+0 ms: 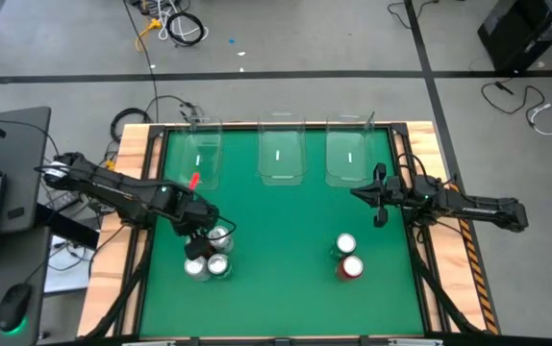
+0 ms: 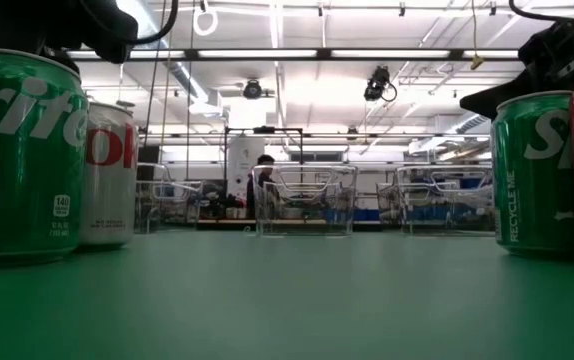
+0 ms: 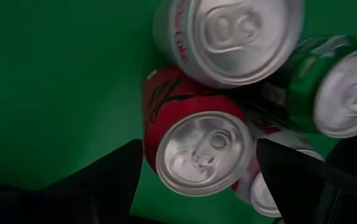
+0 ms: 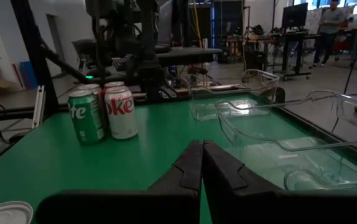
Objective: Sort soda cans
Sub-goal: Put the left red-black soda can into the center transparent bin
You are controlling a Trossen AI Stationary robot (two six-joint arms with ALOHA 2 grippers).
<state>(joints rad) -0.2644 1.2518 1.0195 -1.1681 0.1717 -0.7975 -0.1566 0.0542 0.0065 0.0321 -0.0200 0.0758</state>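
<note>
Several cans stand bunched at the table's left near side. In the left wrist view I see a red can (image 3: 197,149), a silver one (image 3: 228,31), a green one (image 3: 334,87) and part of another (image 3: 262,196). My left gripper (image 3: 198,152) is open above this bunch (image 1: 209,264), a finger on either side of the red can's top without touching it. A green can (image 1: 345,245) and a red can (image 1: 351,268) stand upright on the right. My right gripper (image 1: 380,210) is shut and hovers near the right bin, away from every can.
Three clear plastic bins (image 1: 201,154), (image 1: 281,149), (image 1: 350,149) line the table's far edge. Green mat lies open in the middle between the two groups of cans. Wooden rails (image 1: 132,192) border the table's left and right sides.
</note>
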